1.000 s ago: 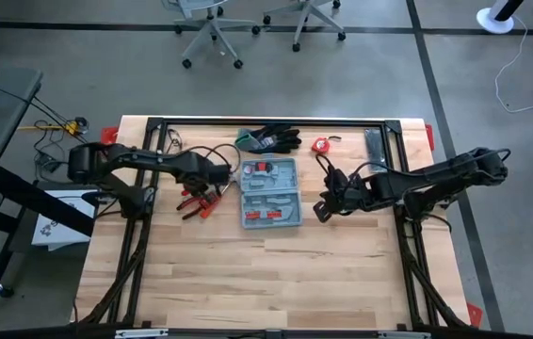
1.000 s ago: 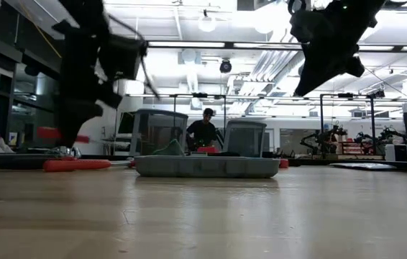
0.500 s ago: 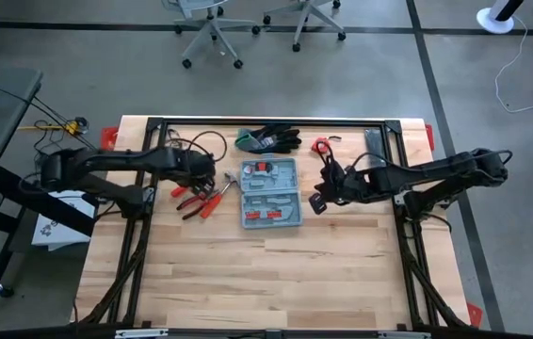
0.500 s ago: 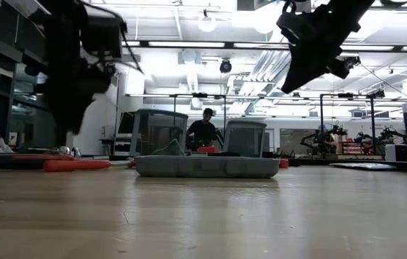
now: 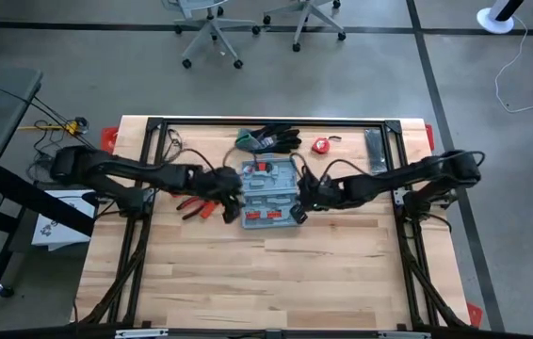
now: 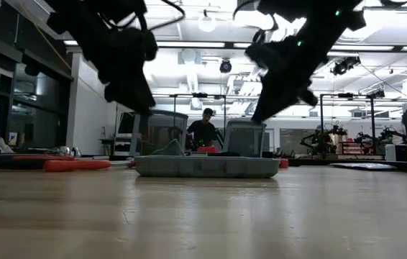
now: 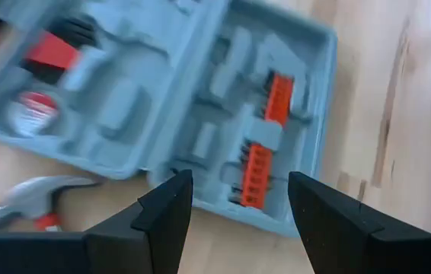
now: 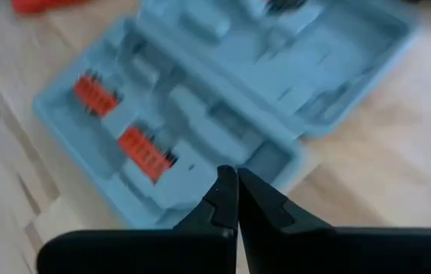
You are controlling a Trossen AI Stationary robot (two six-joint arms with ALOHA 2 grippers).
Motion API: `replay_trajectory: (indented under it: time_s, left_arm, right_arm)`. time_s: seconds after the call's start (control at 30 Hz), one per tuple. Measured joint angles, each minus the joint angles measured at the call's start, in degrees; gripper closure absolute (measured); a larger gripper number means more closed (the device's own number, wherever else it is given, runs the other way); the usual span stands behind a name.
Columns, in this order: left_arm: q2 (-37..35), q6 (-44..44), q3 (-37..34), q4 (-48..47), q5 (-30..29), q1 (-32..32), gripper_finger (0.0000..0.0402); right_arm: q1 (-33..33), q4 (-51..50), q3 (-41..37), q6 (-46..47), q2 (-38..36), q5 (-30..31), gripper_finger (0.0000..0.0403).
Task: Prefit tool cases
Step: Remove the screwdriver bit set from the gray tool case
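Views: from above we see the tool case (image 5: 270,193) lying open mid-table, an arm on each side; the wrist views also show us its orange bit rows (image 7: 260,161).
Left gripper (image 7: 234,199): fingers apart, over the case edge.
Right gripper (image 8: 235,190): fingers pressed together, empty.
Surface: pale wood table (image 5: 266,282); red-handled pliers (image 5: 201,202) left of the case, black gloves (image 5: 271,139) behind.
Room: a person (image 6: 203,129), we think seated, beyond.
Case: grey-blue, moulded recesses.
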Motion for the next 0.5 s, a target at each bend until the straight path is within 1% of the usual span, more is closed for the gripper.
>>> replay_trajectory:
  time_s: [0.1,0.2,0.4,0.5]
  left_arm:
    - [4.5,1.5,0.0,2.5,0.6,-1.7,0.0195]
    - [8.6,3.3,1.9,1.7,0.2,-2.6,0.0195]
    - [13.0,9.0,6.5,1.2,-0.2,-2.9,0.0195]
    - [15.4,13.0,7.6,1.1,1.9,-2.9,0.0195]
  right_arm:
    - [0.6,2.3,0.0,0.1,2.7,-1.8,0.0403]
    - [1.1,3.6,0.0,0.7,3.4,-2.3,0.0403]
    - [1.0,3.8,0.0,1.0,3.4,-2.3,0.0403]
    - [0.9,3.8,0.0,1.0,3.4,-2.3,0.0403]
